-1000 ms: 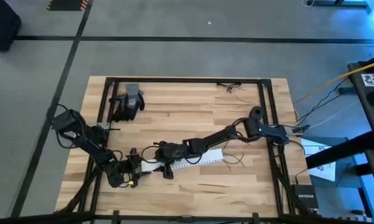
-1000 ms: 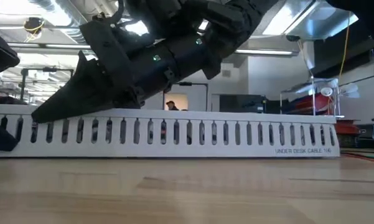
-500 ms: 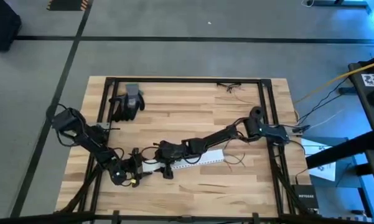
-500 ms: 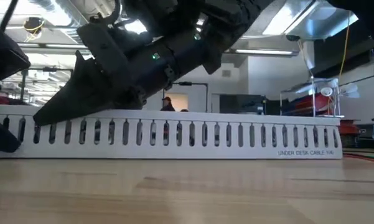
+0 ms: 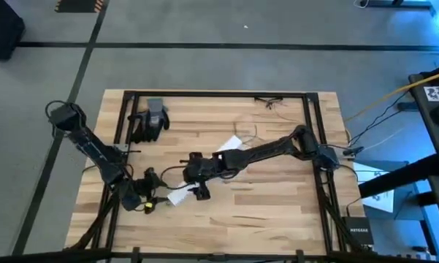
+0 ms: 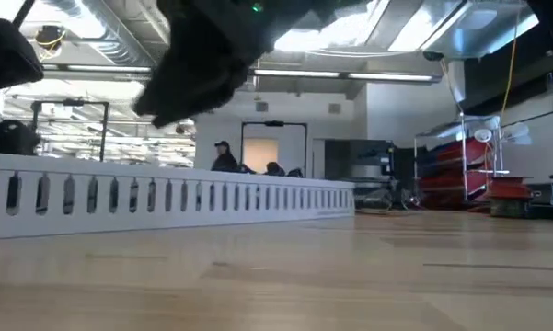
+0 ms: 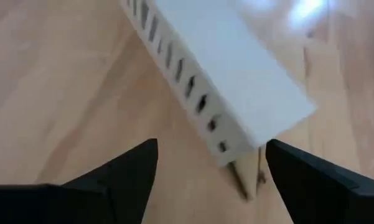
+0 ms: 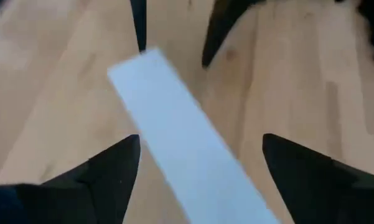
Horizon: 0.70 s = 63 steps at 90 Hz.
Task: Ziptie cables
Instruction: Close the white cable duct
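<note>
High view: one white strip (image 5: 204, 169) — between two wide-open grippers, left (image 5: 155, 199) and right (image 5: 197, 191).

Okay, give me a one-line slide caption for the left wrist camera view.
Left tool open above the wooden table, its dark fingers flanking the end of a long white slotted plastic strip.

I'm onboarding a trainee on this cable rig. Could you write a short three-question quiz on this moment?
1. True or false: the right gripper has its fingers shut.
2. The dark thing lying on the table near the left arm is: A a glove, B a mug, C a book.
3. In the left wrist view, what lies ahead of the open left gripper?

Key: 1 false, they are open. 2 A. 3 the end of the white slotted strip.
</note>
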Available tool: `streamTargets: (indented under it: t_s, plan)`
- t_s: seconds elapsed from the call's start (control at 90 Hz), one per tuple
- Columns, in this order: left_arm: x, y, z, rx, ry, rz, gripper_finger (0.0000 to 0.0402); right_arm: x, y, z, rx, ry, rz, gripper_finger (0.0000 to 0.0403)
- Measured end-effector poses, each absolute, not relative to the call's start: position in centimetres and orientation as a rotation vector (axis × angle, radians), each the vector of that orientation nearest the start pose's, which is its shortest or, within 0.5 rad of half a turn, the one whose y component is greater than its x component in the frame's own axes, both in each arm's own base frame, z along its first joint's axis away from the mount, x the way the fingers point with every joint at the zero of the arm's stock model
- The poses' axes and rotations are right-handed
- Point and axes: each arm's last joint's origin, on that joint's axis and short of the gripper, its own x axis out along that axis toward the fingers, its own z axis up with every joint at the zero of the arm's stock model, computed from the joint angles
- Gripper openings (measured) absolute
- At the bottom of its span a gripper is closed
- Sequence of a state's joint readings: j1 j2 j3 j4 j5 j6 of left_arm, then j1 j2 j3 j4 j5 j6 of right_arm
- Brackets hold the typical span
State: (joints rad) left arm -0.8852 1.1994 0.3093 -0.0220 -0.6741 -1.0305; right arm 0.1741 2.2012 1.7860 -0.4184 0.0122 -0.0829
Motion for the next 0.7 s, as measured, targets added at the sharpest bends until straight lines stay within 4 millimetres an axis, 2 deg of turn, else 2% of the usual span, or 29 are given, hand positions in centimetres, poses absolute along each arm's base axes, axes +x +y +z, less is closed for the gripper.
streamTargets:
  t_s: [0.1, 0.256, 0.356, 0.433, 0.611, 0.7]
  plan:
    - [13.0, -12.9, 13.3, -0.375, 0.633, 0.138, 0.0292, 47.4, 8.2, 20.8, -0.191, 0.866, 0.165, 0.0332]
    - [14.1, -13.6, 15.8, -0.335, 0.588, 0.109, 0.0292, 45.5, 7.3, 21.7, -0.310, 1.020, 0.105, 0.0332]
    - [14.6, -13.7, 16.9, -0.286, 0.611, 0.136, 0.0292, 44.8, 5.8, 21.6, -0.361, 1.117, 0.065, 0.0330]
    - [14.6, -13.3, 17.1, -0.267, 0.644, 0.183, 0.0292, 44.3, 4.5, 21.5, -0.363, 1.180, 0.073, 0.0322]
    - [15.7, -12.6, 17.3, -0.326, 0.607, 0.246, 0.0292, 43.0, 2.2, 20.7, -0.391, 1.346, 0.087, 0.0274]
    - [16.4, -12.2, 17.5, -0.334, 0.582, 0.258, 0.0292, 42.1, 2.0, 21.3, -0.450, 1.407, 0.080, 0.0234]
